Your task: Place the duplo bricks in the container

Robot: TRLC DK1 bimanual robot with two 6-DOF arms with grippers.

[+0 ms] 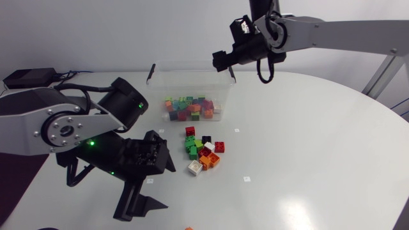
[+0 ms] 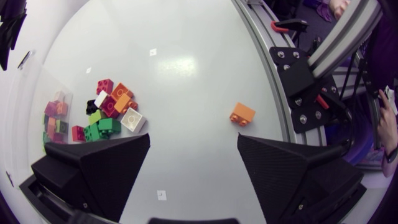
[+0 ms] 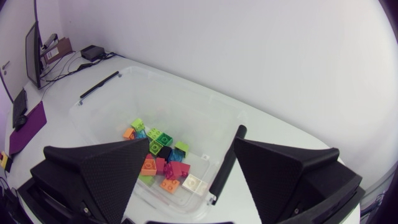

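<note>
Duplo bricks (image 1: 203, 153) are heaped on the counter (image 1: 307, 140), just beside the left fingers (image 1: 160, 158), which are spread, empty and the nearer pair; the container (image 1: 185, 64) is set beyond, under the open, empty right fingers (image 1: 220, 61).

Clear glossy plastic container (image 3: 186, 106), shiny plastic bricks (image 1: 203, 152), smooth matt white table (image 1: 307, 160)

Bricks: some in, some out

Clear plastic container (image 1: 155, 80), upright, open-topped, w/ mixed-colour bricks (image 1: 192, 107) on its floor. Loose pile (image 1: 203, 152) (red, green, orange, white, black) lies near it, outside. 1 orange brick (image 2: 242, 114) sits alone, well apart
</note>
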